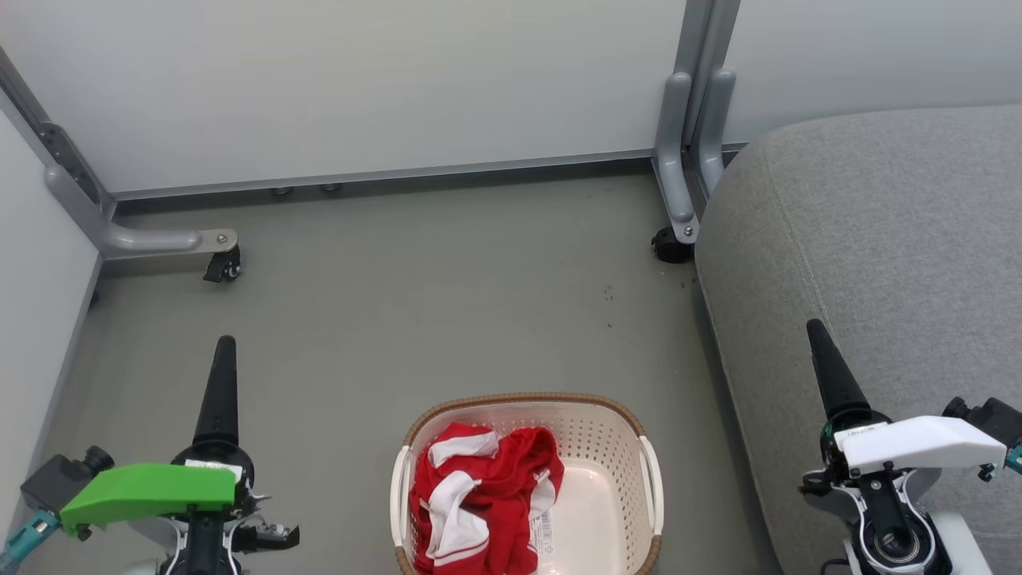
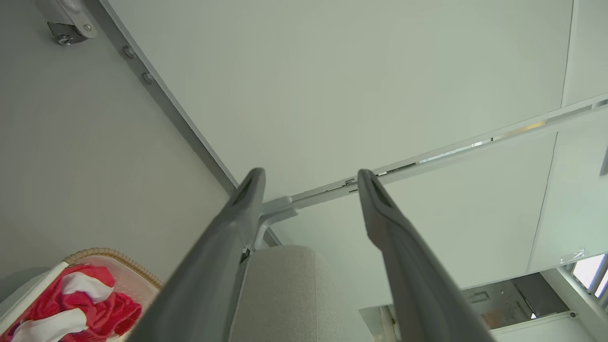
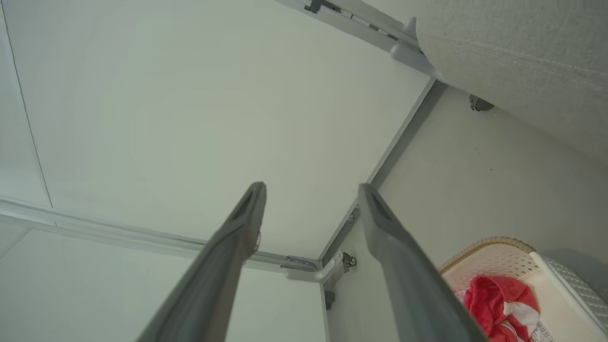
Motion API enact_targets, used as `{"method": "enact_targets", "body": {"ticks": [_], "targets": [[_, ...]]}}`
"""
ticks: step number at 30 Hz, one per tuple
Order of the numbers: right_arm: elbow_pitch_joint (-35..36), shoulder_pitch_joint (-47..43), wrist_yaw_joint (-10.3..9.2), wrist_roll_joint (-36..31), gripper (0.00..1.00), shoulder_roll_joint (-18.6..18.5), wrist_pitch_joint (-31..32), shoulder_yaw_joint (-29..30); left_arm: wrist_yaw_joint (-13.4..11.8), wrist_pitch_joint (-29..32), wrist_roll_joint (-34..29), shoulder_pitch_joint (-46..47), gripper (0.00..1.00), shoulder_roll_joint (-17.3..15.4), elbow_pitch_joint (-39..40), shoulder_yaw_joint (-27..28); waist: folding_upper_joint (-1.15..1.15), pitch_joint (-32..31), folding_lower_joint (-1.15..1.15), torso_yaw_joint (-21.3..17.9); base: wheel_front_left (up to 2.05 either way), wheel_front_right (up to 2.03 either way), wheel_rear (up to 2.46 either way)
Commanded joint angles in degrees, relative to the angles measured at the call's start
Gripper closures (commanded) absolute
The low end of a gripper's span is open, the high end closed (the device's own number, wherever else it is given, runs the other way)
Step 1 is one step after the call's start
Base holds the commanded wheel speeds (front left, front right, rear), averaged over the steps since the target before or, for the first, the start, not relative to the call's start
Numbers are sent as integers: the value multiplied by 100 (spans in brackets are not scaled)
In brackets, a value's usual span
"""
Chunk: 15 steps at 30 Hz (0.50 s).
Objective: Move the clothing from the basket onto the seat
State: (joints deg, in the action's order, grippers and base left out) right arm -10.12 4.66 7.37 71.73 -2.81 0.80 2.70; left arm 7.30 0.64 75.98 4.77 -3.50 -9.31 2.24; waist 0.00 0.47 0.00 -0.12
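The clothing (image 1: 479,499) is a crumpled heap of red shorts with white panels, lying in the left half of the basket (image 1: 527,397). This cream perforated basket with a brown rim stands on the floor at the bottom centre. The large light-grey seat (image 1: 878,279) rises on the right. My left gripper (image 1: 226,343) hangs over the floor to the left of the basket, and my right gripper (image 1: 814,327) hovers over the seat's front edge. Both wrist views show the jaws wide apart and empty: left gripper (image 2: 311,172), right gripper (image 3: 311,186). The clothing (image 2: 95,304) (image 3: 494,299) lies below and to the side of each.
Pale partition walls close off the back and left. Their grey feet with black casters (image 1: 223,263) (image 1: 673,243) stand on the grey floor (image 1: 447,303). A paper sticker (image 1: 543,531) lies on the basket's floor beside the shorts.
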Motion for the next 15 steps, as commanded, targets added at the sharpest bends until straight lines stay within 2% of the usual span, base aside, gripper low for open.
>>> {"method": "enact_targets", "body": {"ticks": [1,15], "targets": [[143,85,12,-318,0,-65,-79,-68,11,-61,-302,138,0,-111,155,-45,0,-1,0,-3,0,0,0],[222,47,13,-1892,0,-144,-382,-392,14,-364,-1796,94,0,-415,208,-521,0,3,0,-12,0,0,0]]}}
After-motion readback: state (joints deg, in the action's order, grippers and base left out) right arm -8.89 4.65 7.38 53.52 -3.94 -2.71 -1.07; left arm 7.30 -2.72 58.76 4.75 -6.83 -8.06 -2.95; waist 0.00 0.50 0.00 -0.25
